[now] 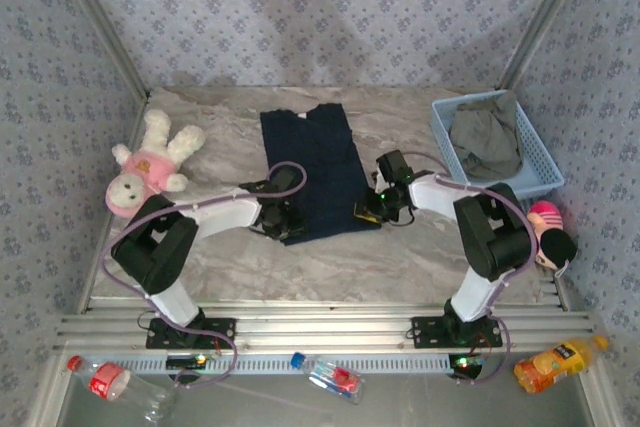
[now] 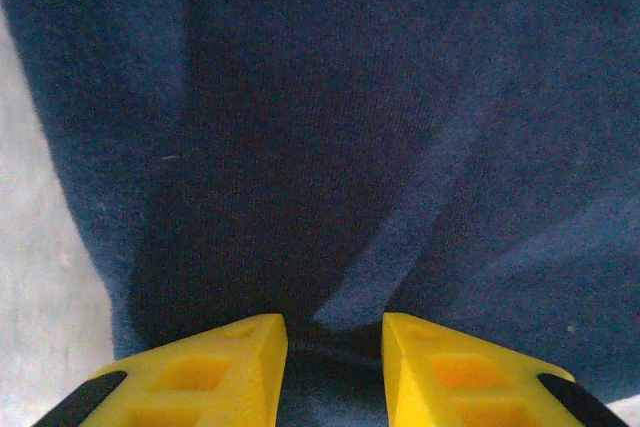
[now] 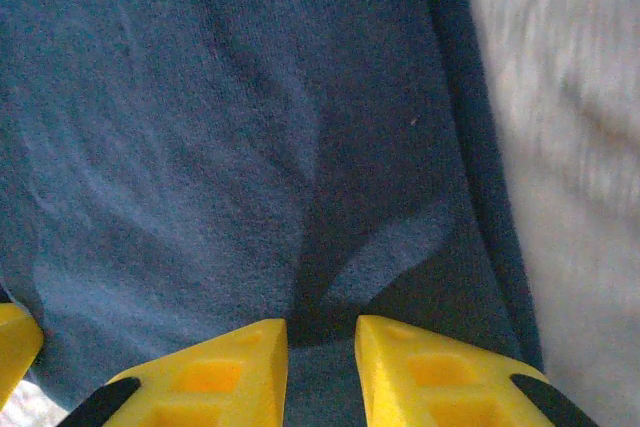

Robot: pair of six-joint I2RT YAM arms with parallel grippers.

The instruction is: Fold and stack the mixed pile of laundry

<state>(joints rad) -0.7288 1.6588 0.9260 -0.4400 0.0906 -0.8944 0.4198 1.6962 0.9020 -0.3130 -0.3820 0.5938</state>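
The dark navy garment lies spread flat in the middle of the table, its near edge towards the arms. My left gripper sits at its near left corner and my right gripper at its near right corner. In the left wrist view the yellow fingers of the left gripper are part open over the navy cloth. The right gripper is likewise part open over the navy cloth near its right hem. The olive-grey garment lies crumpled in the basket.
The light blue mesh basket stands at the back right. A pink-and-cream plush toy lies at the left, and another pink toy sits by the right arm. Bare marble tabletop borders the garment's right hem. Bottles lie below the rail.
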